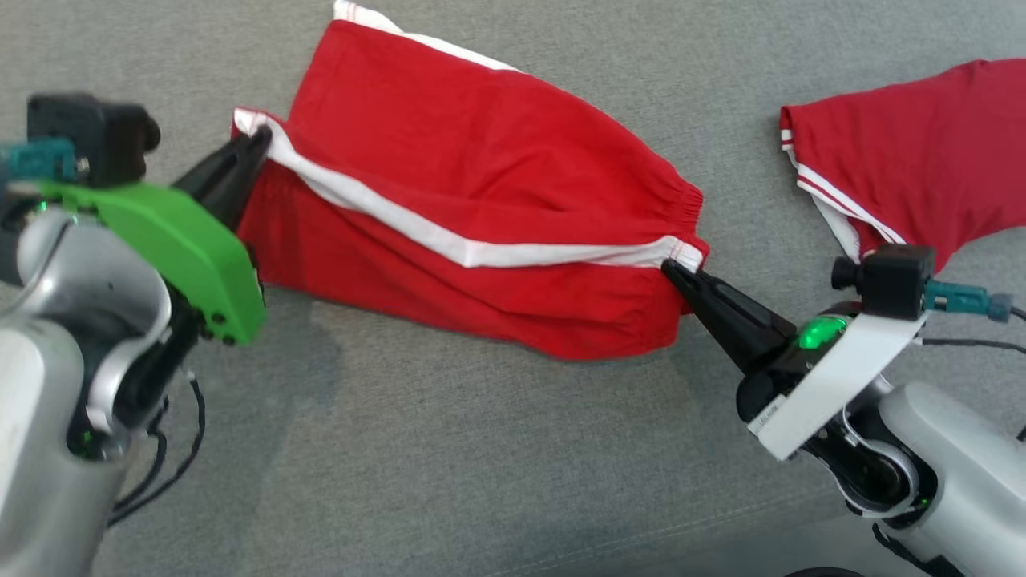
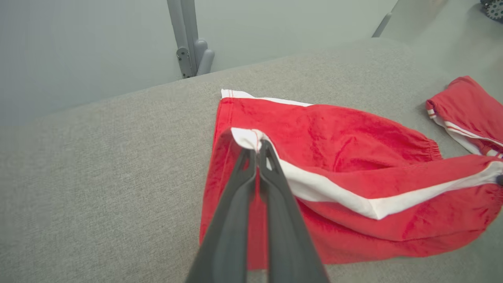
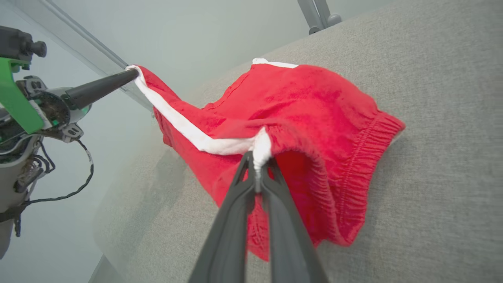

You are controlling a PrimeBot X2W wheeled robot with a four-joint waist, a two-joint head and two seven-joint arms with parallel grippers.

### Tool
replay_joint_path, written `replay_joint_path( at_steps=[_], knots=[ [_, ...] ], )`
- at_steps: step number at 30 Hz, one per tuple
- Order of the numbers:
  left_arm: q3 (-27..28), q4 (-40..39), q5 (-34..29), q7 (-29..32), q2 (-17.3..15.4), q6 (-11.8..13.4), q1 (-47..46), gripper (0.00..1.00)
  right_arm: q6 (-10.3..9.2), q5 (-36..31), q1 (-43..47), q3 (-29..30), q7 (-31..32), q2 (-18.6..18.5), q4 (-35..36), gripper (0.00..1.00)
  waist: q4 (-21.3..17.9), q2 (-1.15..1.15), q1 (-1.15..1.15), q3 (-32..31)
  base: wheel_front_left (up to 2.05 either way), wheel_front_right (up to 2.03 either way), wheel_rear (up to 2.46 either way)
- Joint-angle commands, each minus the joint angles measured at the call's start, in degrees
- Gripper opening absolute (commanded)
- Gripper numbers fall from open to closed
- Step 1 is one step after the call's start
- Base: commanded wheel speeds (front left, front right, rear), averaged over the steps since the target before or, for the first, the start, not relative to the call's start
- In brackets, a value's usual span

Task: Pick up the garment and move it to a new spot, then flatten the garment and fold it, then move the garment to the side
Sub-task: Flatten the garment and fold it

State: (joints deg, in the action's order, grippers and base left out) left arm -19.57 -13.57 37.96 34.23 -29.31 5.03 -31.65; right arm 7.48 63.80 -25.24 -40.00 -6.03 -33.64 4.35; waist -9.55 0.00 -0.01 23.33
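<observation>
Closest to the robot, the left arm's pale forearm carries a bright green flat wrist plate [image 1: 176, 240] and the right arm a white flat wrist plate [image 1: 834, 385], each with a small black camera block above it. From the green plate the left gripper [image 1: 260, 140] reaches up and to the right. Its two long dark fingers are pressed together with almost no gap, and they pinch the white-hemmed leg corner of the red fabric shorts with a white side stripe [image 1: 481, 160]. In the left wrist view that white corner sits squeezed right at the fingertips. The right gripper [image 1: 669, 268] points up and to the left, its fingers likewise closed tight, and it clamps the other end of the white stripe, at the gathered elastic waistband. The right wrist view shows a bunch of white cloth caught between its tips. The stripe sags between the two grips, but this near layer of the shorts is raised, with red cloth hanging below it. The farther layer of the shorts lies spread on the grey woven fabric surface [image 1: 481, 449], roughly in the middle of the head view. Well apart to the right on the same surface lies a second red garment with thin white trim [image 1: 922, 160], touched by neither gripper. Beyond the far edge of the surface stands a grey metal post [image 2: 188, 39] against a pale wall.
</observation>
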Motion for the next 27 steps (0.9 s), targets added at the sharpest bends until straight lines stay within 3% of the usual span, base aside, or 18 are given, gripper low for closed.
replay_joint_path(
  at_steps=[1, 6, 13, 20, 27],
  knots=[
    [-0.2, 1.3, 0.6, 1.5, 0.0, -0.2, -2.5, 0.0, 0.01, 1.0, -1.5, -0.7, 0.5, 0.7, -0.5, 0.0, -2.6, 0.0, 0.01, 2.2, 0.0, 0.0, 0.0],
    [-2.1, 10.7, 0.0, 8.1, 1.7, -0.7, -15.2, 0.0, 0.01, 5.6, -8.4, -2.8, 1.0, 3.1, -4.8, 0.0, -4.7, 0.0, 0.01, 4.2, 0.0, 0.0, 0.0],
    [-7.4, 24.2, -4.7, 11.2, 4.4, -3.3, -28.4, 0.0, 0.01, 9.3, -13.9, -5.6, -1.4, 5.9, -10.3, 0.0, -6.2, 0.0, 0.01, 7.0, 0.0, 0.0, 0.0],
    [-9.8, 36.4, -7.6, 9.2, 7.6, -4.3, -36.0, 0.0, 0.01, 11.0, -17.6, -8.0, -5.4, 7.4, -14.2, 0.0, -7.5, 0.0, 0.01, 8.9, 0.0, 0.0, 0.0],
    [-10.2, 45.4, -9.6, 5.8, 7.6, -3.9, -40.3, 0.0, 0.0, 12.9, -19.7, -10.8, -7.3, 7.5, -15.7, 0.0, -8.8, 0.0, 0.01, 9.6, 0.0, 0.0, 0.0]
  ],
)
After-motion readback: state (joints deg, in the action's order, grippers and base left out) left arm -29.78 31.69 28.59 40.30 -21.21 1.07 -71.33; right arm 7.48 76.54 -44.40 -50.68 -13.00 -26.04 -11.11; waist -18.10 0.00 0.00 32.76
